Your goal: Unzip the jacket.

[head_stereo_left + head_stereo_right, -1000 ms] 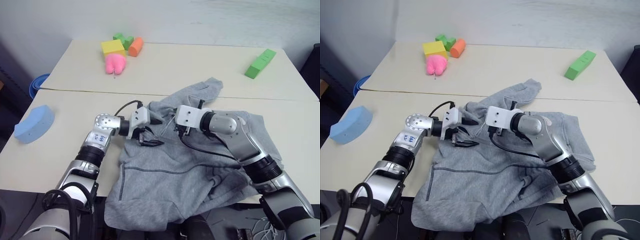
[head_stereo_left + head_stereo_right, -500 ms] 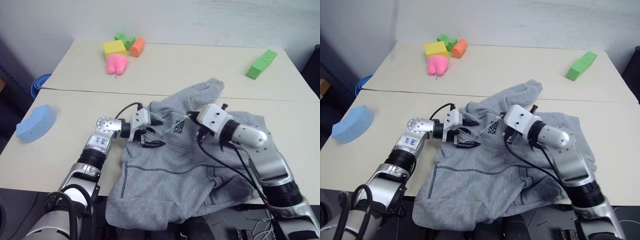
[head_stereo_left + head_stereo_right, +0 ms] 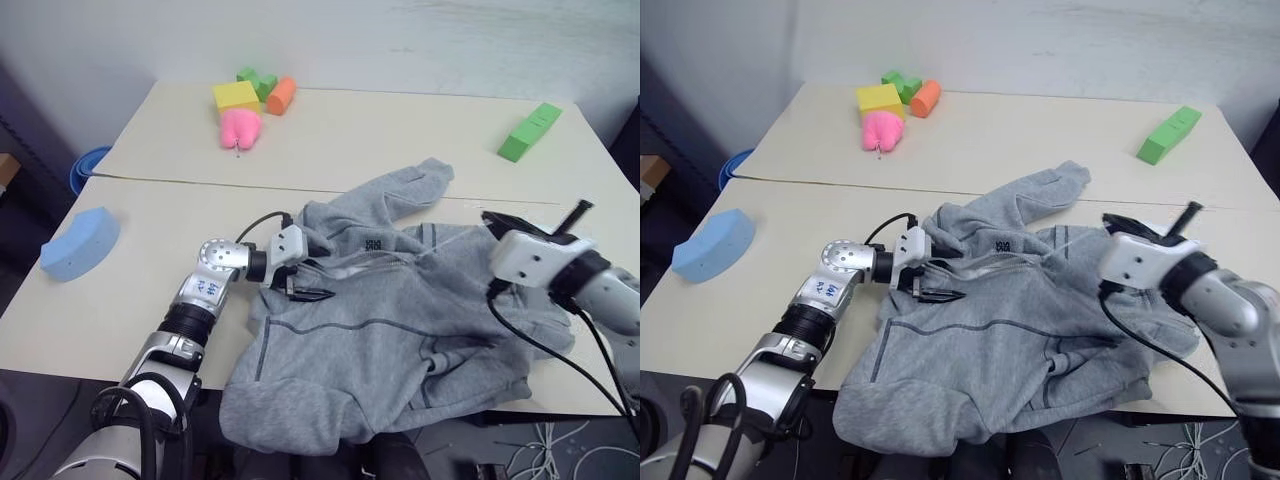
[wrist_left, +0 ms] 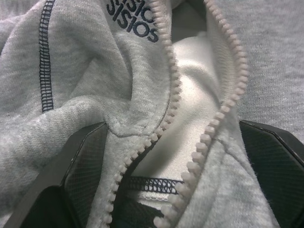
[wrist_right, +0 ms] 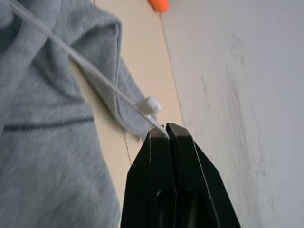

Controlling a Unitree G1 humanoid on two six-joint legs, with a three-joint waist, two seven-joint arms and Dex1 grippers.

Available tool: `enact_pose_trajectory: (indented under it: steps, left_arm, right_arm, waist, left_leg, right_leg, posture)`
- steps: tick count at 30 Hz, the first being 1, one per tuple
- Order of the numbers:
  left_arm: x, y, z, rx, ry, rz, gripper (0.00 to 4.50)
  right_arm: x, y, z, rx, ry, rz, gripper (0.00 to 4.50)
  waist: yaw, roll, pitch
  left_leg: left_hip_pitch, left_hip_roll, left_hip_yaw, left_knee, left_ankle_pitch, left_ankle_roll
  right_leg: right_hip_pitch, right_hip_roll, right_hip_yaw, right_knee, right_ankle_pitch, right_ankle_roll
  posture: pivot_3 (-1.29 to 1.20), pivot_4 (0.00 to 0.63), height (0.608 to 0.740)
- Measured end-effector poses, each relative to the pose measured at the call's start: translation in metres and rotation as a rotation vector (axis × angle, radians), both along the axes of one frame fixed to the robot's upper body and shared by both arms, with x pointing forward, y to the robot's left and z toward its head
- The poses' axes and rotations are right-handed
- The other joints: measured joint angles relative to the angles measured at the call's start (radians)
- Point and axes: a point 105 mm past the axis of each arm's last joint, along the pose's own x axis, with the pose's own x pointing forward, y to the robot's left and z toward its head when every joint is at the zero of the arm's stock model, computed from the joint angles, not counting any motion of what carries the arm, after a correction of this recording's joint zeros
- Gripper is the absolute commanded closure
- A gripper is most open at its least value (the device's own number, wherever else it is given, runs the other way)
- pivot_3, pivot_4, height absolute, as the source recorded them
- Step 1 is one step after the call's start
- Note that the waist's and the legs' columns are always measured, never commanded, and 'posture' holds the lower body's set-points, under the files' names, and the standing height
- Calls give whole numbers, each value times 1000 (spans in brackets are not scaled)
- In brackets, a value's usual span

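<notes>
Left wrist view: parted zipper teeth of the jacket are seen between the spread fingers of the left gripper, released. Beyond, the right gripper is clenched on a thin white pull cord, drawn taut. Judged: collar zip partly opened; lower zip remains.

A lab or test room: 2 plain beige tables pushed together, foam blocks at the far-left corner, a bare white wall.
</notes>
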Motion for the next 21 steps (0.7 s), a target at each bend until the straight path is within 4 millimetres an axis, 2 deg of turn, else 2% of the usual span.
enact_pose_trajectory:
  steps: [5,9,11,13,15,18,21]
  left_arm:
    - [-2,3,-6,17,-6,16,0]
    - [-6,9,-12,38,-7,22,0]
    - [-7,13,-15,51,-7,25,0]
    - [-9,17,-17,59,-16,30,0]
    - [-11,22,-19,70,-18,38,0]
    - [-12,28,-23,85,-13,50,0]
    - [-13,34,-26,115,-27,46,0]
  right_arm:
    - [-21,-44,1,-47,11,-115,4479]
    - [-37,-86,3,-102,12,-213,4479]
    - [-46,-113,3,-106,4,-293,4479]
    - [-56,-147,6,-132,-20,-399,4479]
    - [-64,-172,10,-151,-47,-475,4479]
    - [-68,-191,19,-188,-82,-517,4479]
    - [-66,-203,28,-219,-106,-539,4479]
  waist:
    - [0,0,0]
    - [-3,0,-1]
    - [-8,0,-2]
    - [-18,4,-6]
    - [-29,7,-10]
    - [-44,10,-14]
    - [-56,11,-14]
  left_leg:
    - [9,0,2,-4,0,0]
    - [20,1,3,-13,0,0]
    - [30,1,6,-20,0,0]
    - [31,2,8,-23,0,-1]
    - [32,3,9,-25,0,-1]
    - [35,3,14,-30,0,-2]
    - [48,3,19,-37,0,-4]
  right_leg:
    - [6,0,3,-1,0,0]
    - [17,1,4,-9,0,0]
    - [22,2,7,-12,0,0]
    - [22,1,10,-12,0,0]
    - [22,2,13,-13,-1,-1]
    - [24,2,17,-14,-1,-1]
    - [32,1,24,-18,-4,-2]
  posture:
    - [0,150,740]
    - [0,150,740]
    - [0,150,740]
    - [0,150,740]
    - [0,150,740]
    - [0,150,740]
    - [0,150,740]
